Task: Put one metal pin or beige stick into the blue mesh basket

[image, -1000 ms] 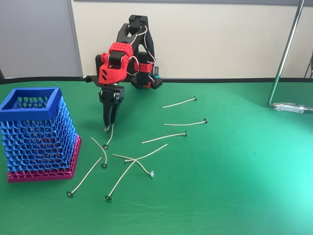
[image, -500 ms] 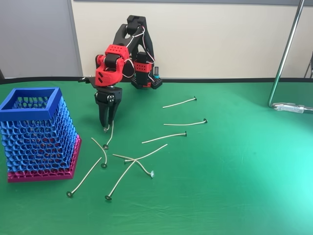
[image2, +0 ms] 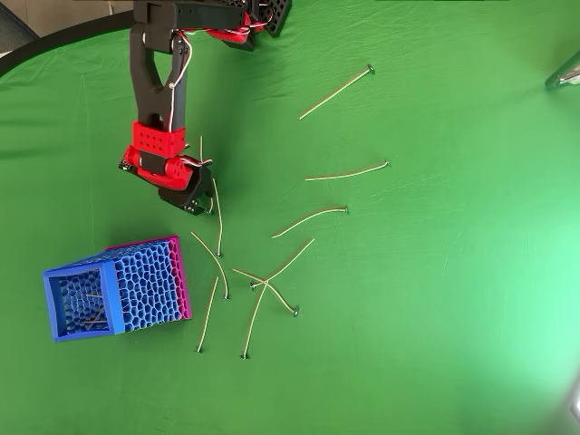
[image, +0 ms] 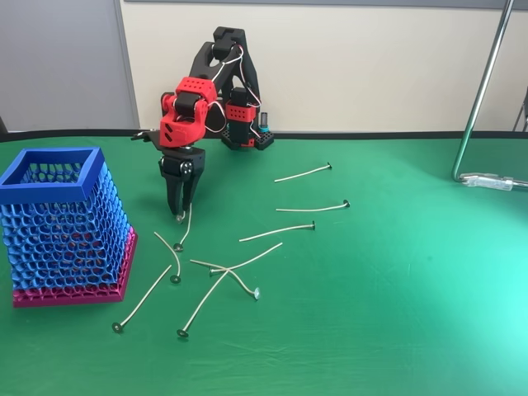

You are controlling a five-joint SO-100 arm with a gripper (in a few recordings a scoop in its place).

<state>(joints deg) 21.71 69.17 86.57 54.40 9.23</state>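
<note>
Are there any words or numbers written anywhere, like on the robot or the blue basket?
None: no word, number or label can be read in either view.
The blue mesh basket shows bare mesh and a plain rim.
The red and black arm shows no print.
The gripper is plain black.
The green table cover is unmarked.
</note>
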